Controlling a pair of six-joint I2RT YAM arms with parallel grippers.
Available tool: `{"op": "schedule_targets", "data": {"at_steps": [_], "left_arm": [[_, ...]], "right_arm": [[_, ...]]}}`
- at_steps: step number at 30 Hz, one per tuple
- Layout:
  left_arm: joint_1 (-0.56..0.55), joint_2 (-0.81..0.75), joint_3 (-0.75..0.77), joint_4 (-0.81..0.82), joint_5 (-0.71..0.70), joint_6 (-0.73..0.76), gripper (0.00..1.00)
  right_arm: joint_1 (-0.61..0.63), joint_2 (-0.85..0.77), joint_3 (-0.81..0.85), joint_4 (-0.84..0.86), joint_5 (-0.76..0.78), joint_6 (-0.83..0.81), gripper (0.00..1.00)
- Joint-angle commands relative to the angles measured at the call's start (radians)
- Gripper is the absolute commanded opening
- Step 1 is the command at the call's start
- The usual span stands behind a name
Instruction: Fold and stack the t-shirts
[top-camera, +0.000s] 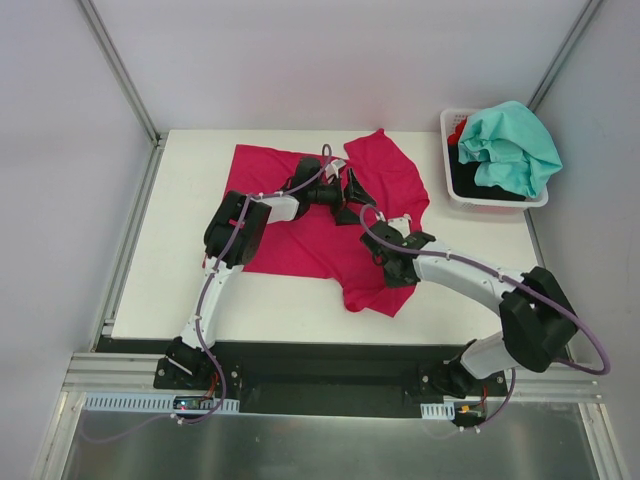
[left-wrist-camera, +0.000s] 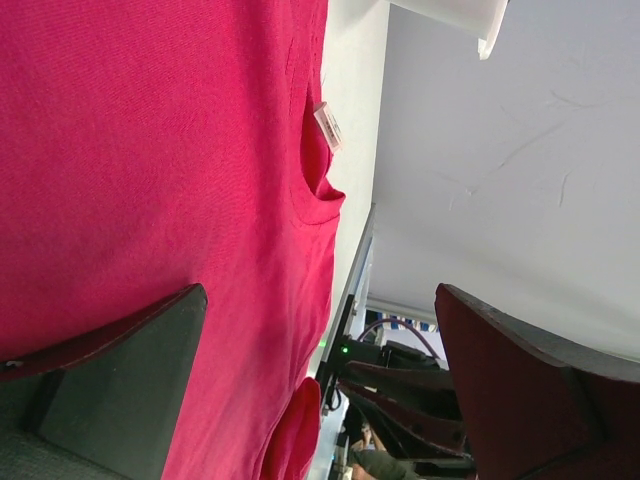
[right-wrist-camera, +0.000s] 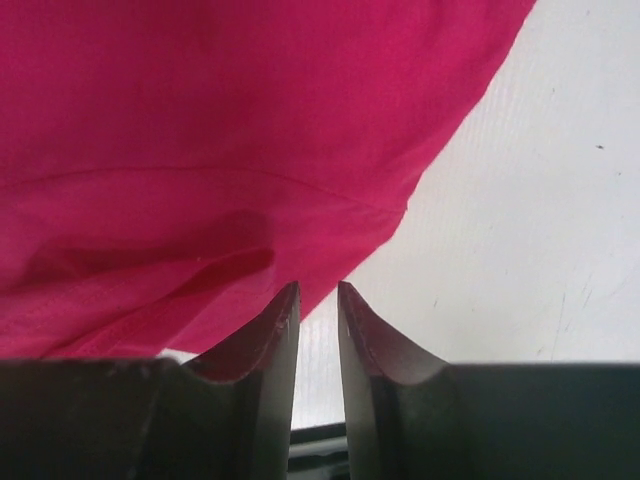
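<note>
A large magenta-pink t-shirt (top-camera: 300, 235) lies spread on the white table (top-camera: 170, 280), its right side rumpled and folded over. My left gripper (top-camera: 350, 190) hovers over the shirt's upper middle, wide open with nothing in it. In the left wrist view the shirt (left-wrist-camera: 150, 150) fills the left side, its white label (left-wrist-camera: 328, 125) at the collar, the left gripper (left-wrist-camera: 320, 290) open over it. My right gripper (top-camera: 386, 268) sits at the shirt's lower right part. Its jaws (right-wrist-camera: 318, 285) stand narrowly apart at the hem (right-wrist-camera: 200, 120), bare table between them.
A white basket (top-camera: 447, 150) stands at the table's back right, holding a teal-mint t-shirt (top-camera: 510, 145) over a black one (top-camera: 480, 182), with a bit of red (top-camera: 458, 130). Grey walls and metal frame posts surround the table.
</note>
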Motion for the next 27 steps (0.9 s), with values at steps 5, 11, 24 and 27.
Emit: {"op": "schedule_targets", "data": {"at_steps": [5, 11, 24, 27], "left_arm": [[-0.003, -0.031, -0.03, -0.013, -0.005, 0.054, 0.99], [-0.003, -0.039, -0.03, -0.018, -0.003, 0.059, 0.99], [-0.003, -0.037, -0.032, -0.025, -0.011, 0.062, 0.99], [-0.003, -0.042, -0.026, -0.028, -0.011, 0.063, 0.99]], "right_arm": [[-0.016, 0.096, 0.028, 0.119, 0.026, 0.001, 0.24], [-0.018, 0.128, 0.021, 0.144, -0.027, -0.006, 0.22], [-0.012, 0.117, 0.142, -0.034, -0.244, -0.087, 0.23], [0.028, 0.113, 0.177, -0.102, -0.289, -0.092, 0.23]]}}
